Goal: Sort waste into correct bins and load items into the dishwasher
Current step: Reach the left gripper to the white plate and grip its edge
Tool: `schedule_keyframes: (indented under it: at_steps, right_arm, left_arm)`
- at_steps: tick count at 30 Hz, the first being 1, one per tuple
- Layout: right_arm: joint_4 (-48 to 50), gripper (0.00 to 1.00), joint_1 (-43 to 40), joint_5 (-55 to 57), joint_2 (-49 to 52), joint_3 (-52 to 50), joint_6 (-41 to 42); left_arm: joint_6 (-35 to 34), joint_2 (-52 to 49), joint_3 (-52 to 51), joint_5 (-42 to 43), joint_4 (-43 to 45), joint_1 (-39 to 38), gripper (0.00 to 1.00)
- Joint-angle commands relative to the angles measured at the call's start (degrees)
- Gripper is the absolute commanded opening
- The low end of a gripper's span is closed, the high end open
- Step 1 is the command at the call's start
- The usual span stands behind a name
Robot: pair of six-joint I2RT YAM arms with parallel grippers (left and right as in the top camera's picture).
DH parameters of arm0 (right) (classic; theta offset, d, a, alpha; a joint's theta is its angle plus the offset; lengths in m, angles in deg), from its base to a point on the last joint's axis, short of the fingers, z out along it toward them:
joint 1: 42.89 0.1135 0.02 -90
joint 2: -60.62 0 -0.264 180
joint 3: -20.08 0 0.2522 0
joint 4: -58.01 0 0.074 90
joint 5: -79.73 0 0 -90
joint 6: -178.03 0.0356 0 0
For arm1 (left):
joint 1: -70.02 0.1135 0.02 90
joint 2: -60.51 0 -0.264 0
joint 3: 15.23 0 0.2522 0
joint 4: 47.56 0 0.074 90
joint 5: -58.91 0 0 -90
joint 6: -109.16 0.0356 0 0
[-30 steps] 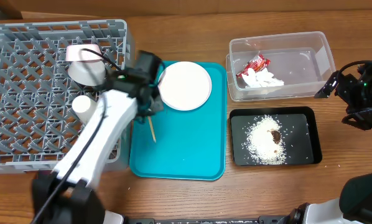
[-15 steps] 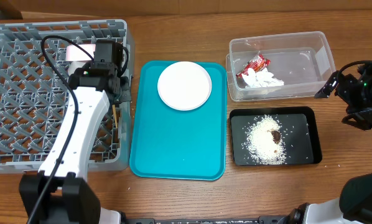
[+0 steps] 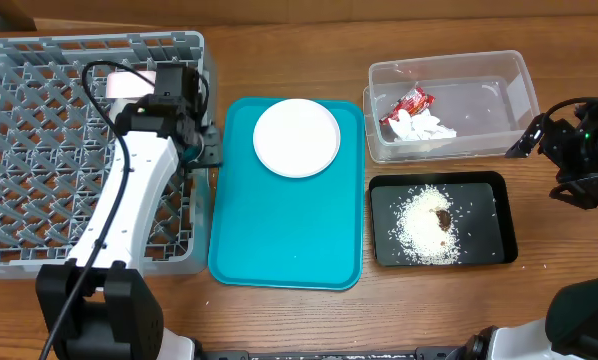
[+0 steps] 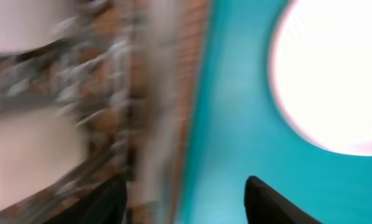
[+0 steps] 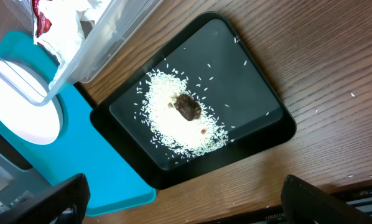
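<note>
Left gripper (image 4: 186, 186): your fingers stand apart at the dish rack's (image 3: 39, 200) right wall, with nothing seen between them; the wrist view is blurred.
White plate (image 3: 296, 138): on the teal tray (image 3: 279, 250), just right of that gripper and apart from it.
Right gripper (image 5: 186, 186): spread wide and empty, right of the black tray (image 5: 285, 127) holding the rice (image 5: 173, 130) and the brown lump (image 5: 186, 107).

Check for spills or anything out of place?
Nothing major. Rice and brown lump sit inside the black tray; wrapper and tissue in the clear tub. A few white specks on the wood beside the tray, possibly stray grains.
</note>
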Motion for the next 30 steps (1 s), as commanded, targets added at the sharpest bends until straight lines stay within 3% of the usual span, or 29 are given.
schedule_keyframes:
  at_steps: [1,7,13,20,25,30]
  right_arm:
    - [0.3,1.0,0.2,0.3,-1.5,0.4,-0.4]
    - [0.3,1.0,0.2,0.3,-1.5,0.4,-0.4]
    - [0.3,1.0,0.2,0.3,-1.5,0.4,-0.4]
    - [0.3,1.0,0.2,0.3,-1.5,0.4,-0.4]
    - [0.3,1.0,0.2,0.3,-1.5,0.4,-0.4]
    - [0.3,1.0,0.2,0.3,-1.5,0.4,-0.4]
  left_arm:
    - [4.5,1.3,1.9,12.8,2.9,-4.2,0.66]
    - [13.3,-1.0,1.7,10.6,9.1,-13.6,0.75]
    - [20.7,-7.4,1.7,10.4,13.8,-21.5,0.74]
    - [20.8,-16.7,1.7,3.1,15.1,-25.2,0.75]
    - [19.4,-19.7,1.7,3.3,11.2,-25.4,0.69]
    - [15.6,-19.7,1.7,5.0,6.6,-25.4,0.55]
